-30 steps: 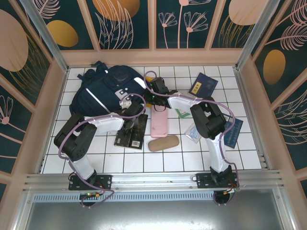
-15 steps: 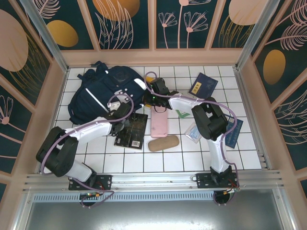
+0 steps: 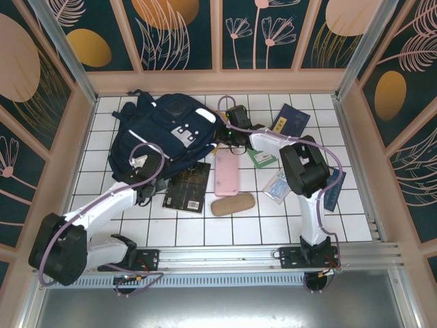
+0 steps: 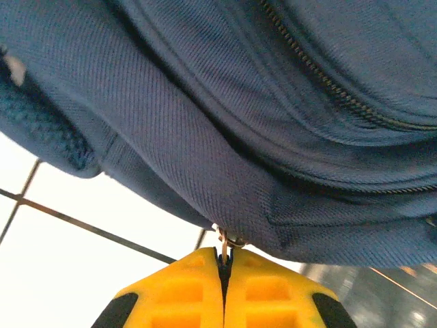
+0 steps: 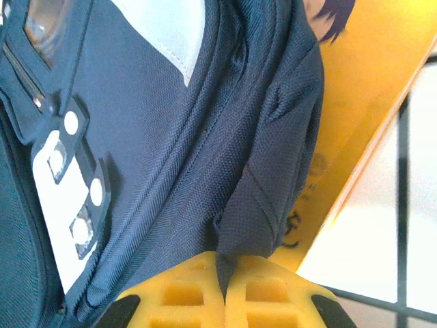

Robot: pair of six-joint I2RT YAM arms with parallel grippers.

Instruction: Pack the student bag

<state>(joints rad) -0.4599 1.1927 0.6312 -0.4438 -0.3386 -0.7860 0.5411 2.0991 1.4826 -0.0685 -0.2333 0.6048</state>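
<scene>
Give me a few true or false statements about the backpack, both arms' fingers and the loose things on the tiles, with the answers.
1. The left fingers are shut on a small metal zipper pull at the edge of the large dark navy fabric backpack. True.
2. The right fingers stand wide open above the backpack. False: they are shut on a fold of its fabric.
3. The flat pink rectangular case lies inside the backpack. False: it lies out on the white tiled table.
4. The tan oval case lies on the table at the pink case's near end. True.
</scene>
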